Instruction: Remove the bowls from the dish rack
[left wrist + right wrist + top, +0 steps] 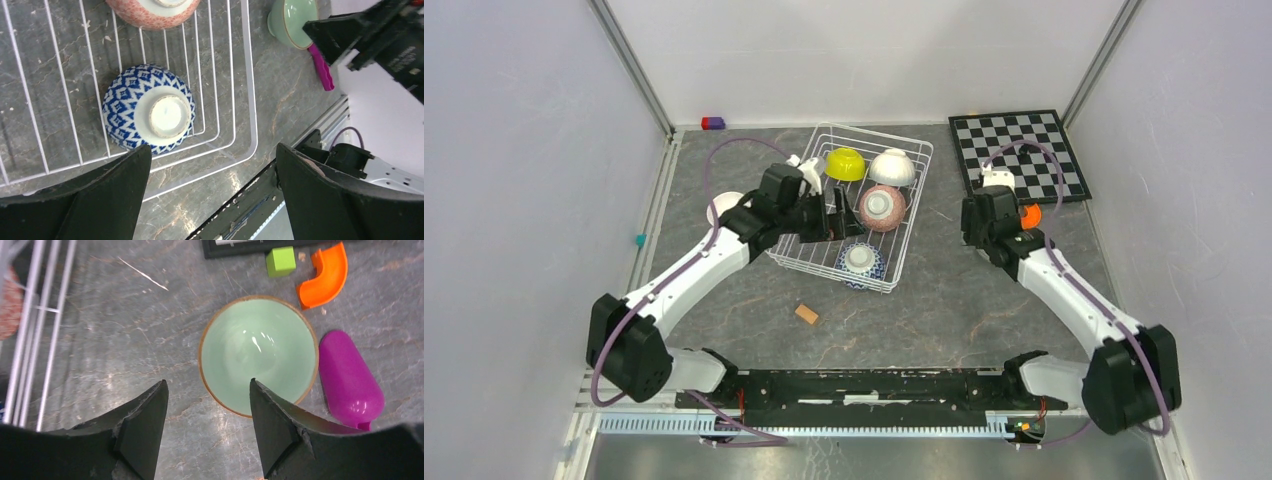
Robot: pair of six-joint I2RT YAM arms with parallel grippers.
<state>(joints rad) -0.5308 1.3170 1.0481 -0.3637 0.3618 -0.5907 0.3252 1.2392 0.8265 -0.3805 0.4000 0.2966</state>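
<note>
Step in hand is judged to be the set-down of the pale green bowl (257, 355) by the right gripper (207, 435).

- Right claw: jaws are seen parted and nothing is clamped. One finger (280, 425) overlaps the bowl's near rim and the other is outside it, over bare table.
- The bowl is seen upright on the table, outside the dish rack (814, 252). It is centred at 1 o'clock from the claw's midpoint in the wrist view.
- To do it well, a straight vertical retreat is advised until the overlapping finger is clear of the rim. Any sideways drag would likely tip or slide the bowl.
- Clutter to be avoided: purple piece (348, 377) just beside the bowl at 4 o'clock, orange elbow (325, 275) at 1 o'clock.
- Left gripper (212, 200): fully spread and empty, held over the rack. The blue-and-white bowl (148, 108) is seen foot-up at 11 o'clock from it, in the rack's corner.
- Left in the rack: pink bowl (882, 205), yellow-green bowl (845, 163), white bowl (891, 167), blue-and-white bowl.
- Task is judged less than halfway done.
</note>
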